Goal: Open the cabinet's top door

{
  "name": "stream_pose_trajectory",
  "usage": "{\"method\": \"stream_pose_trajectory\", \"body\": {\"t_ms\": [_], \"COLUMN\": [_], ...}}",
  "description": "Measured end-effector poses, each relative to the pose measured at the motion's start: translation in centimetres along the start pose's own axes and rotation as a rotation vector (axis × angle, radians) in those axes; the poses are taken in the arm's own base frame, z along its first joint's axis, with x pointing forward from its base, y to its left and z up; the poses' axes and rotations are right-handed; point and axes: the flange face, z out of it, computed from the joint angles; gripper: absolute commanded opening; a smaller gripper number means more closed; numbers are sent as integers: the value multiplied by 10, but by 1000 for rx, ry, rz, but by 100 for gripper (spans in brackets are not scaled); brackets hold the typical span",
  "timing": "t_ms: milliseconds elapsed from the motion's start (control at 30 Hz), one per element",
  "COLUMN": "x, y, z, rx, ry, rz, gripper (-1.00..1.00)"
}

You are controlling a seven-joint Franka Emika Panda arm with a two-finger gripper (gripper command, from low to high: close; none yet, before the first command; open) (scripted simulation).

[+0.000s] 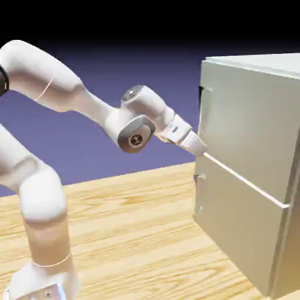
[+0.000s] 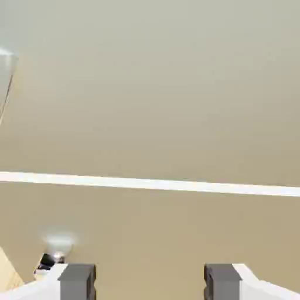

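Your end effector hangs released, its grey fingertips well apart with nothing between them, nosed up to the cabinet at the seam between the two panels. You are in the approach step, I judge. The top door lies at 3 o'clock of the wrist, its small bar handle toward 1 o'clock; next, line up on that bar and close. Panels look flat, smooth, matte grey-green; the bench is grained pale wood.
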Motion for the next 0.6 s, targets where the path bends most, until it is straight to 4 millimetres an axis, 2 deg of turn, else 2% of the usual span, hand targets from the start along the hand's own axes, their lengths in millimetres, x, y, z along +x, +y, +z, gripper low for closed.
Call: {"method": "stream_pose_trajectory", "body": {"t_ms": [300,600], "x": [23,31], "y": [-9,-17], "z": [-33,-60], "rx": [82,197], "ry": [47,48], "rz": [494,966], "gripper": [0,0]}}
